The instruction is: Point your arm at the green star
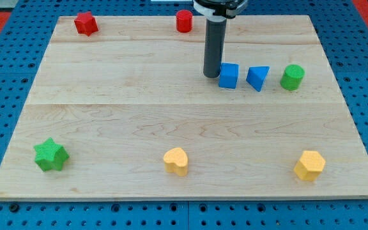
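Observation:
The green star [50,155] lies near the view's bottom left corner of the wooden board [139,108]. My tip [211,75] rests on the board in the upper middle, just left of a blue cube [229,75], touching or nearly touching it. The tip is far from the green star, up and to the right of it.
A blue triangular block [258,78] and a green cylinder [292,76] sit right of the blue cube. A red star [85,23] and a red cylinder [183,20] lie along the top. Two yellow blocks sit at the bottom middle [176,161] and bottom right [309,165].

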Controlling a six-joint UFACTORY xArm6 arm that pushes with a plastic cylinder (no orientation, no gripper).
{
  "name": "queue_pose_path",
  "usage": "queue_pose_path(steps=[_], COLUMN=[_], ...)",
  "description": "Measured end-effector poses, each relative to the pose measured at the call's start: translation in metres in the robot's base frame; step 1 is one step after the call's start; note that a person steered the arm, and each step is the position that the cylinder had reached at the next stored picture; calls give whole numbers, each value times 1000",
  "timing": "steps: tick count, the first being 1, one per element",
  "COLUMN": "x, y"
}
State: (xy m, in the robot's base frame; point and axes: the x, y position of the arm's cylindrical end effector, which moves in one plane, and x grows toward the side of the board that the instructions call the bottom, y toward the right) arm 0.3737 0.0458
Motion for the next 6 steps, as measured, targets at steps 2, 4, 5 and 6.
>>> queue_pose_path(steps=[2, 4, 5, 6], x=[113, 207, 221, 180], y=[-121, -210, -270, -275])
